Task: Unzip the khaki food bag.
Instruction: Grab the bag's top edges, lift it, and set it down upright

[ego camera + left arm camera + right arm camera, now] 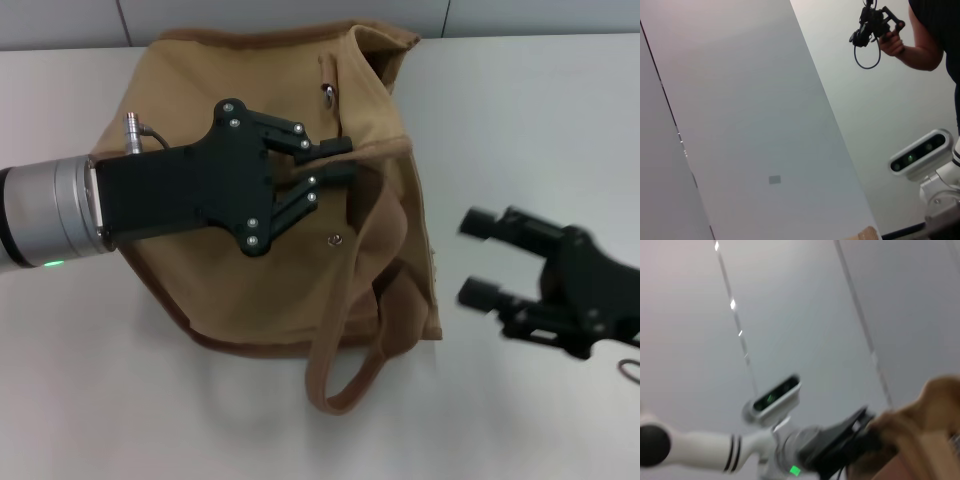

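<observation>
The khaki food bag (pixel 270 250) lies slumped on the white table (pixel 100 400). Its upper handle strap is pinched by the left gripper (pixel 335 160); the right gripper (pixel 478 258) hangs spread and empty beside the bag. If only soft cloth is held, the bag may be dragged rather than unzipped. The loose lower handle (pixel 340 380) lies in the way.
</observation>
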### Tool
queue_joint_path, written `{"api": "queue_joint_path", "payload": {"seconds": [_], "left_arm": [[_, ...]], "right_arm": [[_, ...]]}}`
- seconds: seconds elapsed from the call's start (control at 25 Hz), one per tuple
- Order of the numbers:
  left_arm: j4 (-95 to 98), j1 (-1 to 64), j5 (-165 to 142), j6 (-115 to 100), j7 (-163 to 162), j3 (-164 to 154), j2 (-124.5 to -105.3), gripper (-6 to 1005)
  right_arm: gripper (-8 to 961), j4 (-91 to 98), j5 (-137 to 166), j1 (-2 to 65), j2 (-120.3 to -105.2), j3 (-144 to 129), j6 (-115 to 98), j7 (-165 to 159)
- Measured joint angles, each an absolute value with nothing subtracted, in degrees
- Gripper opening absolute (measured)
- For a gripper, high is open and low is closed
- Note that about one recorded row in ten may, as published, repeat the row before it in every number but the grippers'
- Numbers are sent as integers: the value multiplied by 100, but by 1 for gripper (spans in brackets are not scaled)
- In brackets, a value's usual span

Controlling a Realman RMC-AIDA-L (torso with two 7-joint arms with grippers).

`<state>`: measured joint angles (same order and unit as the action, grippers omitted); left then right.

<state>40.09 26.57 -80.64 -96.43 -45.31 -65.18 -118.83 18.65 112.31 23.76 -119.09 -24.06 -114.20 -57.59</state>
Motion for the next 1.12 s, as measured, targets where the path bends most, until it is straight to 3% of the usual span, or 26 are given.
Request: {"api": "queue_joint_path", "payload": {"seconds": [0.44, 0.68, 1.12], "left_arm": [[3515, 2794, -8014, -9632, -4316, -6631, -11887, 89], [3487, 2795, -7994, -9666, -4282, -6720, -11912, 89], [3408, 2845, -7716, -9593, -4210, -7209, -11918, 88]], "right_arm": [[763, 2906, 10858, 2735, -11865, -1460, -11515, -6464], [763, 4318, 10800, 3019, -11914, -1965, -11118, -7349], [762, 4692, 10744, 3129, -11948, -3049, -10260, -7665]]}}
